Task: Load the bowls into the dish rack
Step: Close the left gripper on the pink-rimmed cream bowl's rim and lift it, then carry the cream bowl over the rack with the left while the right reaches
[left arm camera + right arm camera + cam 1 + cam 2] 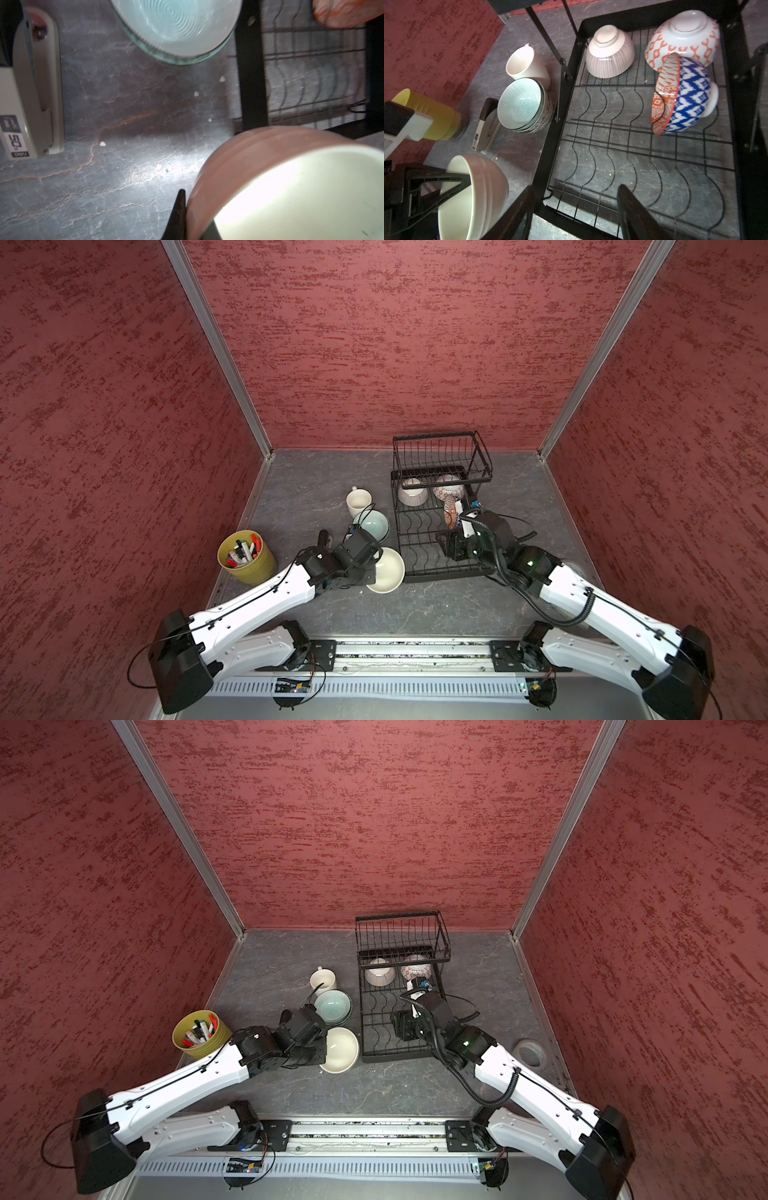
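**Left fingers (pixel 195 223) pinch cream bowl; right fingers (pixel 575 188) gape over rack**

The left fingers are closed thin on the rim of the cream bowl (pixel 388 570), one inside the wall and one outside. The bowl is cream within and pinkish and ridged outside, and it is held tilted. Whether its foot touches the worktop (pixel 299 497) I cannot tell. The right fingers stand well apart and hold nothing. They hang above the near wavy wires of the rack (pixel 548 149), which sits just beyond the cream bowl from the left fingers.

Past the right fingers, at the rack's far end, a striped bowl (pixel 610 56) and an orange bowl (pixel 683 41) lie mouth down, side by side. Nearer to them a blue bowl (pixel 691 97), orange-patterned inside, stands on edge in the wires, close against the orange bowl. Off the rack, ahead of the left fingers, a green bowl (pixel 519 104) with fine rings nests in at least one patterned bowl. How many lie beneath it is hidden. A mug (pixel 525 64) stands just behind that stack, and a stapler (pixel 485 128) lies beside it.

In both top views the wrist housing covers the left fingers, and the right arm covers most of the blue bowl. The left wrist view is blurred, with the cream bowl cut off at its edge.
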You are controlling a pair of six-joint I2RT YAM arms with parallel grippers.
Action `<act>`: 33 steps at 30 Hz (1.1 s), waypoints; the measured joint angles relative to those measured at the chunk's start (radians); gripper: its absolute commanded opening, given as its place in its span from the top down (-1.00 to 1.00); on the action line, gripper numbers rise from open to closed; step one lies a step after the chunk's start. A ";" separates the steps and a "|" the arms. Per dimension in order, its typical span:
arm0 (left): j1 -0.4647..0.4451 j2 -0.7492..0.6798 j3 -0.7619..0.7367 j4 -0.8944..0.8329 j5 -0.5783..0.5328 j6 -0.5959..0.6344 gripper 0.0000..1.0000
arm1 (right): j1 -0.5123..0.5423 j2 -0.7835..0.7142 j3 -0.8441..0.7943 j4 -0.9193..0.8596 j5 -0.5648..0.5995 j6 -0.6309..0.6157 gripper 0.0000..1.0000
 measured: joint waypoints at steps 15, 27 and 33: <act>-0.012 0.327 0.250 0.054 -0.022 0.039 1.00 | 0.000 -0.009 0.119 -0.103 -0.088 0.024 -0.02; -0.024 0.462 0.372 0.069 -0.023 0.084 1.00 | 0.010 0.111 0.121 -0.169 -0.048 0.051 0.17; -0.025 0.496 0.383 0.076 -0.019 0.089 1.00 | 0.011 0.146 0.121 -0.169 0.007 0.073 0.34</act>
